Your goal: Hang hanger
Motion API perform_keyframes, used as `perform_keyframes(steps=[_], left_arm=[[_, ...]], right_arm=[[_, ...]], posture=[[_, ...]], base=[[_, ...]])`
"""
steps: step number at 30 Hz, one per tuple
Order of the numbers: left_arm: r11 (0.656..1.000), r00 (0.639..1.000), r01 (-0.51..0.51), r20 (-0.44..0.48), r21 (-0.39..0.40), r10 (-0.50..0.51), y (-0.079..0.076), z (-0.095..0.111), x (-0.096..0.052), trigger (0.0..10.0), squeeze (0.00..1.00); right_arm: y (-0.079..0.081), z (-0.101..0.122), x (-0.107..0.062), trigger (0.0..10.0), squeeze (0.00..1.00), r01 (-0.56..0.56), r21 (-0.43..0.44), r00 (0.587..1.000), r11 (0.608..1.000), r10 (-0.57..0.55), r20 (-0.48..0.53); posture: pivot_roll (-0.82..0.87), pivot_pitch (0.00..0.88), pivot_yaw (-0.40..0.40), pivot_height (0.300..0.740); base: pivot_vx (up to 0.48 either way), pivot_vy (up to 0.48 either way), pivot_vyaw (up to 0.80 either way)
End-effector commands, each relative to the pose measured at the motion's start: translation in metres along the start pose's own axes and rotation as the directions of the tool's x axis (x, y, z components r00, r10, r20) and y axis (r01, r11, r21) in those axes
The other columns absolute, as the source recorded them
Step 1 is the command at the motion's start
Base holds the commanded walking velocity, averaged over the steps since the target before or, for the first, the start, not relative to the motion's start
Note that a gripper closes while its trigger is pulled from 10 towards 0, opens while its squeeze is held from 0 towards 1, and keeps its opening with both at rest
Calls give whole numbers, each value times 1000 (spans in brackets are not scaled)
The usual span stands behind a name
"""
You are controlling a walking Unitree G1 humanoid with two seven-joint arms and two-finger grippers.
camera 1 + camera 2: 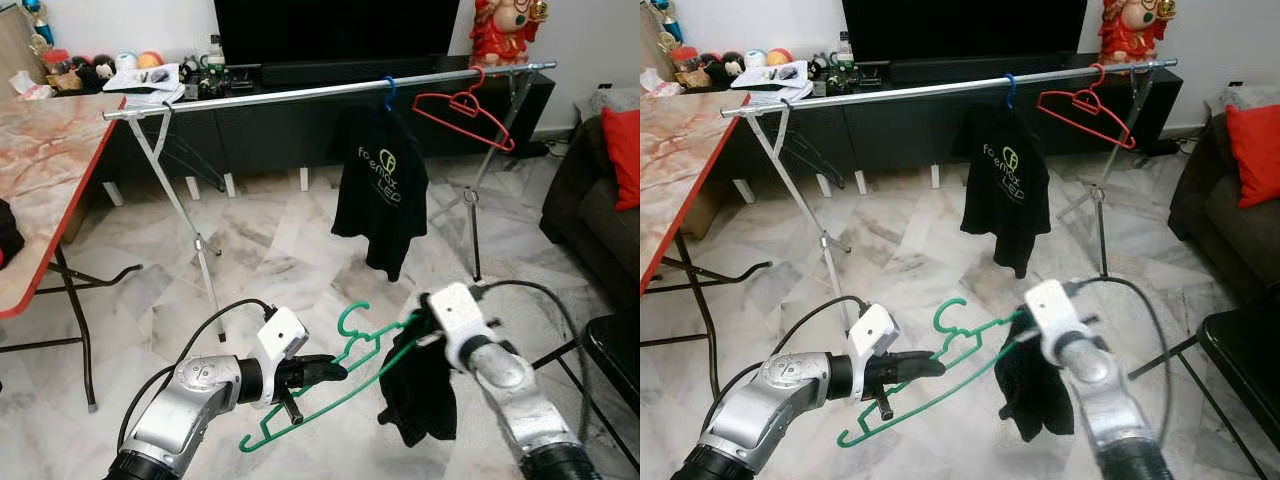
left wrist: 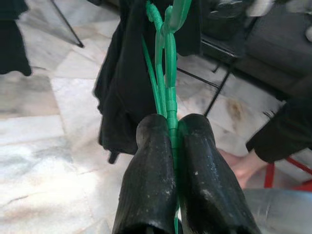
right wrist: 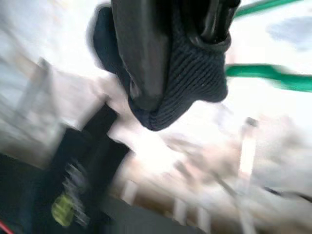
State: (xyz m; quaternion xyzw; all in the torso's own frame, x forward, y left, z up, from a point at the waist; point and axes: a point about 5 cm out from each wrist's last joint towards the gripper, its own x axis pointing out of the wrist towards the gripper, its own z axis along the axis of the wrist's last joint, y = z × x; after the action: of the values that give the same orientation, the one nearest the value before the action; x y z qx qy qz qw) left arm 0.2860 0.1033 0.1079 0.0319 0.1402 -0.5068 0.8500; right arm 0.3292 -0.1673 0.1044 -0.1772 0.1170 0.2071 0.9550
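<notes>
Diagonally — green hanger [image 1: 330, 385] (hook [image 1: 352, 318] up, rackward) between both grippers.

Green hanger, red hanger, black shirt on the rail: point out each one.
green hanger [image 1: 352, 352], left eye view, near its hook
red hanger [image 1: 462, 118], left eye view, on its sloping arm
black shirt [image 1: 382, 190], left eye view, chest below the logo

Marble floor [image 1: 290, 250] — black cabinet [image 1: 300, 130].

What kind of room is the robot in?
Most likely a home living room: a big dark TV on a low black cabinet, a sofa with a red cushion, and a clothes rail for laundry.
</notes>
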Motion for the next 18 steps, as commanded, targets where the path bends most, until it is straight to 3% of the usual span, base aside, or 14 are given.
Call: perform_keyframes(steps=[1, 5, 8, 9, 12, 18], left_arm=[[999, 999, -10, 43, 33, 9, 1, 12, 3, 10000, 0], [998, 998, -47, 40, 39, 45, 6, 13, 4, 10000, 0], [998, 998, -56, 40, 41, 54, 7, 13, 5, 10000, 0], [998, 998, -47, 44, 36, 46, 6, 13, 5, 10000, 0], [998, 998, -44, 46, 35, 43, 5, 13, 6, 10000, 0], [998, 998, -45, 45, 34, 43, 5, 12, 6, 10000, 0]], right_arm=[[13, 10, -2, 10000, 0, -117, 3, 992, 993, 117, 43], [17, 11, -5, 10000, 0, -161, -31, 986, 986, 162, 28], [28, 19, -11, 10000, 0, -269, -37, 959, 962, 272, 77], [36, 27, -18, 10000, 0, -348, -45, 927, 936, 351, 135], [44, 36, -26, 10000, 0, -427, -75, 880, 901, 433, 197], [51, 40, -43, 10000, 0, -546, -114, 801, 830, 557, 221]], posture=[[-44, 89, 28, 740], [-48, 88, 29, 740], [-51, 88, 30, 740], [-51, 87, 30, 740], [-50, 86, 30, 740], [-50, 89, 29, 740]], base=[[0, 0, 0], [0, 0, 0], [0, 0, 0], [0, 0, 0], [0, 0, 0], [0, 0, 0]])
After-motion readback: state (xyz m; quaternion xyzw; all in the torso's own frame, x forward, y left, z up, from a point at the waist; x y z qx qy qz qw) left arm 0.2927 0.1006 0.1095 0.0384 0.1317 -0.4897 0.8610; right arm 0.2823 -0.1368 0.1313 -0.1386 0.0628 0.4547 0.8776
